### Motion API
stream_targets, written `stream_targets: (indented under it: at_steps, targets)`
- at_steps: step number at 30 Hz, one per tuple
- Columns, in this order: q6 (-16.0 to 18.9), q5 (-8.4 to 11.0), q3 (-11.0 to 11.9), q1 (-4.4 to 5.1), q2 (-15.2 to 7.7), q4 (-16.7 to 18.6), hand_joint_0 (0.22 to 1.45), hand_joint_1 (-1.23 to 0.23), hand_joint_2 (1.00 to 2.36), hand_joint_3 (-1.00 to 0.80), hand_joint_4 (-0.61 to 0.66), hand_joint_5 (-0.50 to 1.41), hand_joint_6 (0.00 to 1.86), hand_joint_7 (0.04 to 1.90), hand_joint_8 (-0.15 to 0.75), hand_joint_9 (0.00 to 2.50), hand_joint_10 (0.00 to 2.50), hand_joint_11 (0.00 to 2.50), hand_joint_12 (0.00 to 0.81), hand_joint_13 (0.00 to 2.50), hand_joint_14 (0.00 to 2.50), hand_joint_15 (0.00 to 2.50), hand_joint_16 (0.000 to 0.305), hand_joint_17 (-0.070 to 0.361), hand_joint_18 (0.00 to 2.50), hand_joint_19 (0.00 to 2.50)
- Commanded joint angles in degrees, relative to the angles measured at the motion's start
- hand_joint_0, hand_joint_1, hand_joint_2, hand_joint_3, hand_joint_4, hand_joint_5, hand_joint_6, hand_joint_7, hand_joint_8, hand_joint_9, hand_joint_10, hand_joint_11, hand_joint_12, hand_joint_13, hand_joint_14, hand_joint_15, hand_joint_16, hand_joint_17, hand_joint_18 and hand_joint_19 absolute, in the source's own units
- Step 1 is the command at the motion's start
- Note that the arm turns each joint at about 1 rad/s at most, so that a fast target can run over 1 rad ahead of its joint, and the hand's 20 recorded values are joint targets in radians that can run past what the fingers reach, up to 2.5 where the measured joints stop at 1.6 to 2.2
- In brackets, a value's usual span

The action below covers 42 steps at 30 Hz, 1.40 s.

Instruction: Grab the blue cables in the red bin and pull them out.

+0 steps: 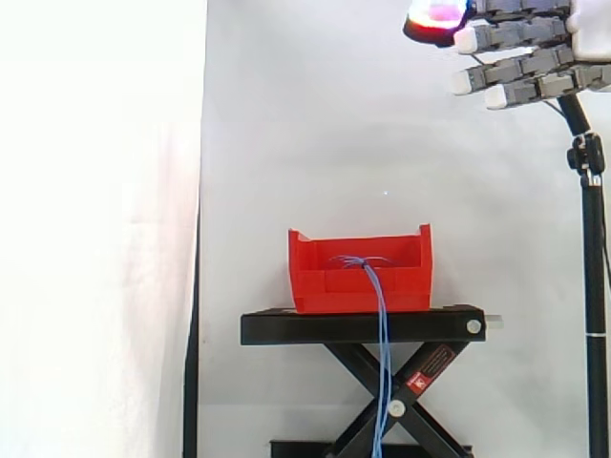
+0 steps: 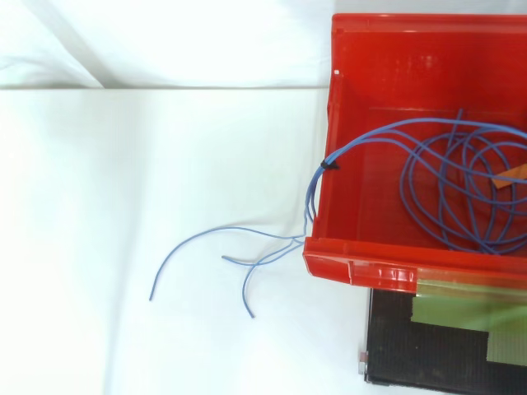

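A red bin point(image 1: 358, 272) point(image 2: 370, 148) stands on a black scissor-lift stand point(image 1: 363, 326). Thin blue cables point(image 2: 461, 177) lie coiled inside the bin. A bundle of them point(image 1: 382, 363) climbs over the bin's front wall and hangs down past the stand; in the top view their loose ends point(image 2: 239, 255) spread out over the white floor. My hand point(image 1: 530, 52) is high at the upper right of the side view, far above and to the right of the bin. Its fingers are straight, pointing left, and hold nothing.
A black tripod pole point(image 1: 592, 286) stands at the right edge of the side view. White curtains hang behind and to the left. Green tape point(image 2: 469, 317) is stuck on the black stand top next to the bin.
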Motion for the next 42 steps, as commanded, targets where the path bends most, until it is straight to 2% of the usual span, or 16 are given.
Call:
stream_targets:
  at_steps: [1, 42]
  targets:
    - [0.00, 0.00, -0.09, 0.00, 0.00, 0.00, 0.77, -0.73, 1.00, -1.00, 0.12, 0.20, 0.00, 0.13, 0.221, 0.34, 0.01, 0.16, 0.321, 0.10, 0.01, 0.17, 0.045, 0.102, 0.08, 0.42]
    - [0.00, 0.00, 0.00, 0.00, 0.00, 0.00, 0.77, -0.73, 1.00, -1.00, 0.13, 0.21, 0.00, 0.13, 0.219, 0.36, 0.01, 0.17, 0.317, 0.17, 0.01, 0.21, 0.045, 0.100, 0.13, 0.46]
